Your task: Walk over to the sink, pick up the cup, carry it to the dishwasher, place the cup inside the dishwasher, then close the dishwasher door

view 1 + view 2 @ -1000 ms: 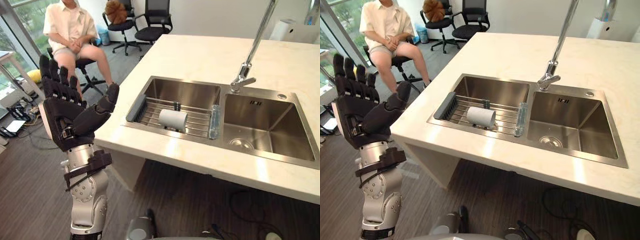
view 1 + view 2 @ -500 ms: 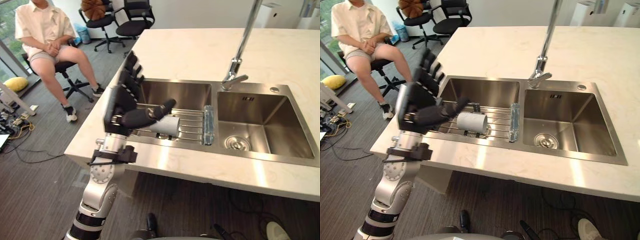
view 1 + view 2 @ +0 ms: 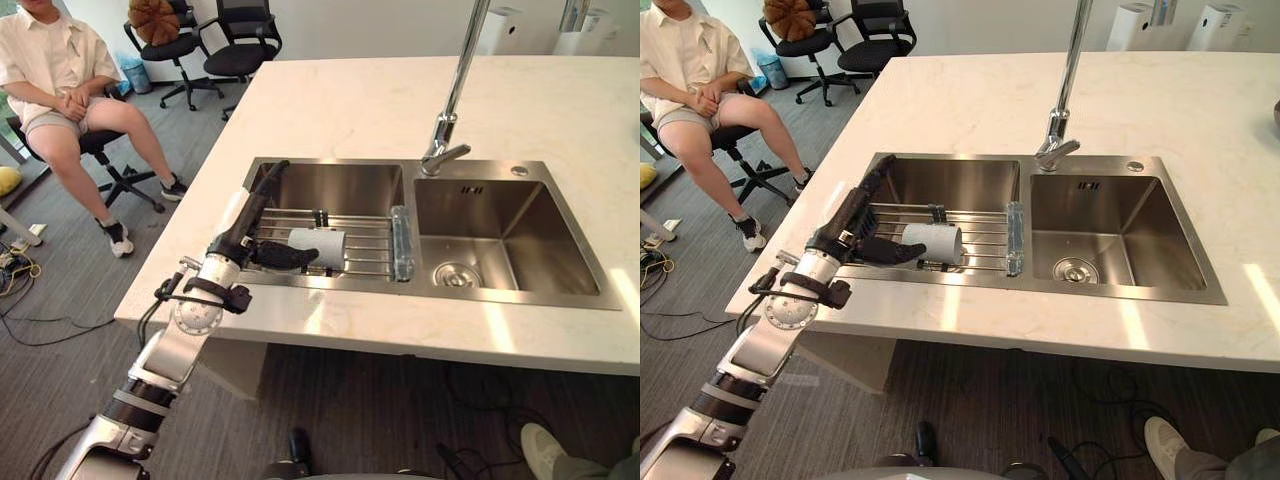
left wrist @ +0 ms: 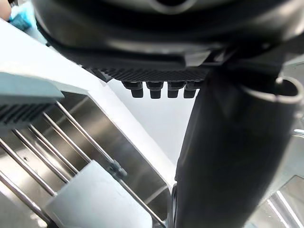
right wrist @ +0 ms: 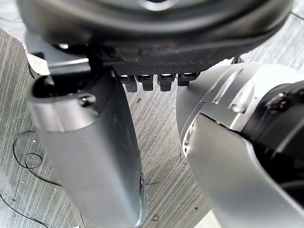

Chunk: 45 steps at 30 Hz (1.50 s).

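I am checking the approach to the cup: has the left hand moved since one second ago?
Yes. The left hand was left of the counter, away from the sink; now it is over the left basin's rack, beside the cup.

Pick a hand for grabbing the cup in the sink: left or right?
Left. The left hand is open over the left basin, its thumb next to the cup lying on the wire rack. The right hand hangs open above the floor.

Brushed-metal sink point(image 3: 520, 235) and wire rack point(image 3: 372, 256), glossy pale stone-like counter point(image 3: 350, 110), matt white cup point(image 3: 320, 247)
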Tool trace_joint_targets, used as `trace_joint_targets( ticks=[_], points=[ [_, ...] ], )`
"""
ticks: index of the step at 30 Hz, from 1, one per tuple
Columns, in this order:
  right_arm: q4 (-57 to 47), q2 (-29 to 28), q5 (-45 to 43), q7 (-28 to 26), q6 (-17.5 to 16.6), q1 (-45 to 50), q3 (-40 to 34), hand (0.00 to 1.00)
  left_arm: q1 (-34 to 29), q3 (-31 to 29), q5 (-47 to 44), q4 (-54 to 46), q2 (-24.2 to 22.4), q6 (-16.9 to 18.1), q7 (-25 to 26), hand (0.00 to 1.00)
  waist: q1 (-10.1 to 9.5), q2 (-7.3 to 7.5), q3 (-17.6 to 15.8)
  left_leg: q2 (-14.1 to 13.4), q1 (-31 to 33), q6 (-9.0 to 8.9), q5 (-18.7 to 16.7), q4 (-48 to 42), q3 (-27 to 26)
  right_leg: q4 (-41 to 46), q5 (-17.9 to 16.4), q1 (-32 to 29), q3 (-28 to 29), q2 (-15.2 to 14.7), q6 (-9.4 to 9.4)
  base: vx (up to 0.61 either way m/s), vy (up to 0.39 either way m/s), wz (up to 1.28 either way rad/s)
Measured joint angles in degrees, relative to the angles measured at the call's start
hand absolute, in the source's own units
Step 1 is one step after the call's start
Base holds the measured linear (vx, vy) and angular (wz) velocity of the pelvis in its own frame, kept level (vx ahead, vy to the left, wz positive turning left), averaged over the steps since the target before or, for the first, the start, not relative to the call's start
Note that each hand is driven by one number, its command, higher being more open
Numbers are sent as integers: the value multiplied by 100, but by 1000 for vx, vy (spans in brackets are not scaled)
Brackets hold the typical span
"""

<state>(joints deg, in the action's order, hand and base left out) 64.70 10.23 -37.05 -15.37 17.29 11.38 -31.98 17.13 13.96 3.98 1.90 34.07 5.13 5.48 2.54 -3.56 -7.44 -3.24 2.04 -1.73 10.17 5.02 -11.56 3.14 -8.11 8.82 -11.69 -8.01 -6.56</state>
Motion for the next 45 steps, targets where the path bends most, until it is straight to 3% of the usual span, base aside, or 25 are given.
trace_joint_targets(
  ticks=[5, 11, 22, 28, 38, 45],
  points=[
    [-5, -4, -6, -123, 64, -80, -158, 100, 246, -1, 53, 185, 344, 50, 115, 100, -8, 57, -35, 31, -6, 23, 8, -3, 7, -133, 88, 12, 44, -9, -40, 39, -11, -10],
    [-7, -9, -224, -233, 146, -119, -281, 100, 590, 4, 41, 526, 361, 148, 23, 100, 3, 73, -45, 14, -42, 21, 6, 0, 5, -134, 128, 15, 97, -9, -42, -33, -3, -5],
    [-78, -12, -682, -223, 503, -218, -235, 100, 953, 725, 45, 1085, 588, 29, -814, 100, 11, 267, -151, 24, -57, 28, -28, 24, -65, -216, 206, 11, 189, -35, -46, -28, 4, -4],
    [-78, -16, -685, -228, 595, -253, -239, 100, 1140, 919, 49, 1451, 790, -28, -967, 100, 14, 342, -141, 43, -103, 43, -41, 1, -151, -235, 227, 5, 269, -43, -57, 24, -12, -9],
    [-262, -162, -902, 225, 338, -175, 104, 100, 1225, 1129, 60, 1667, 735, -67, -834, 100, 204, 356, -148, 15, -154, 0, -140, 30, -258, -253, 207, -21, 404, -61, 7, -29, -1, -8],
    [-306, -241, -894, 339, 118, -173, 276, 100, 1252, 1271, 214, 1898, 742, 134, -961, 100, 330, 372, -143, 52, -154, 3, -186, 3, -356, -337, 248, -41, 485, -78, -57, 46, -2, -7]
  ],
)
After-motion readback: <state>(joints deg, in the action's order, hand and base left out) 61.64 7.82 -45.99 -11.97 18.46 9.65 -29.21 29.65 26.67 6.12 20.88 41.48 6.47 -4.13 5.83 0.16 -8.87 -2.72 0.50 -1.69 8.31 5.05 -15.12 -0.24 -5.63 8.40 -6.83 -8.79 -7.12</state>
